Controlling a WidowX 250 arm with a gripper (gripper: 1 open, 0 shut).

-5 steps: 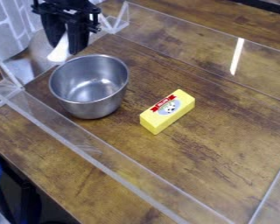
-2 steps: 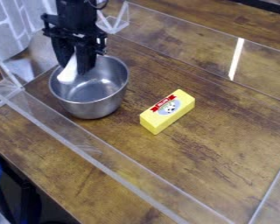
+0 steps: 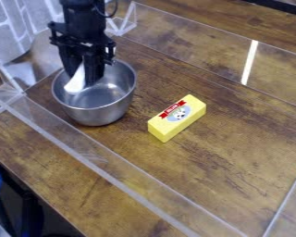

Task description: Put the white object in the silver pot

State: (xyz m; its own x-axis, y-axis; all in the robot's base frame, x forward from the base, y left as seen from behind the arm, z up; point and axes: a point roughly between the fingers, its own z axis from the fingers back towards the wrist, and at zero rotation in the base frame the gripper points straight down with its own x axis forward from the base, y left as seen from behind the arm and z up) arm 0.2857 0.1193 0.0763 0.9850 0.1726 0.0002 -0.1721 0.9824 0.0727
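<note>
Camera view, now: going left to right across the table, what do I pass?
White object, held in the gripper over the near-left part of the pot's opening, then the yellow block with its round label, then the bright streak on the clear panel at the back. The silver pot overlaps the white object, so it is left out.

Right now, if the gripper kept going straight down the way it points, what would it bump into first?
Probably the silver pot, with the white object touching first; the depth is hard to judge.
</note>
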